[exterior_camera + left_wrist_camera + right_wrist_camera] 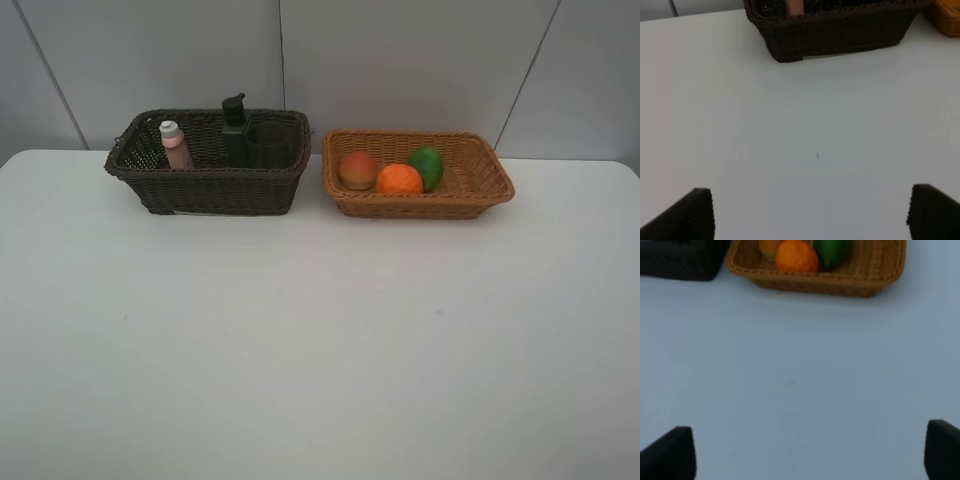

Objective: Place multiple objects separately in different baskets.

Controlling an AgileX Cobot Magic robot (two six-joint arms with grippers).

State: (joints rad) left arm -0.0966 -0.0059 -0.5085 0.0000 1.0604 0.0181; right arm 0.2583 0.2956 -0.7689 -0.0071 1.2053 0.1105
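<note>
The left hand (810,212) hangs over bare white worktop (300,340) with its two dark fingers (690,215) spread wide apart and nothing between them. Ahead of it, well apart from the fingertips, stands the dark brown basket (840,35), which it faces from the front; a strip of the pink bottle (795,7) shows just inside the basket's rim on that side. The right hand (810,455) is likewise spread wide and empty above the worktop, and the light tan basket (860,280) lies ahead of it, well apart, with the orange (796,256) at the near wall of the basket and the green fruit (831,251) just beside it, touching or nearly so. From the high camera neither hand is in view, and the two baskets sit side by side at the far edge of the worktop, the brown basket (210,170) just beside the tan one (470,185) with a narrow gap between them. Inside the brown basket the pink bottle (175,145) with its white cap stands tilted toward one end, the dark green pump bottle (236,130) stands upright near the middle, and a dim cup (268,143) sits just beside the pump bottle, hard to make out against the weave. In the tan basket the peach (358,169), the orange (399,180) and the green fruit (427,166) cluster together at the end nearest the brown basket.
</note>
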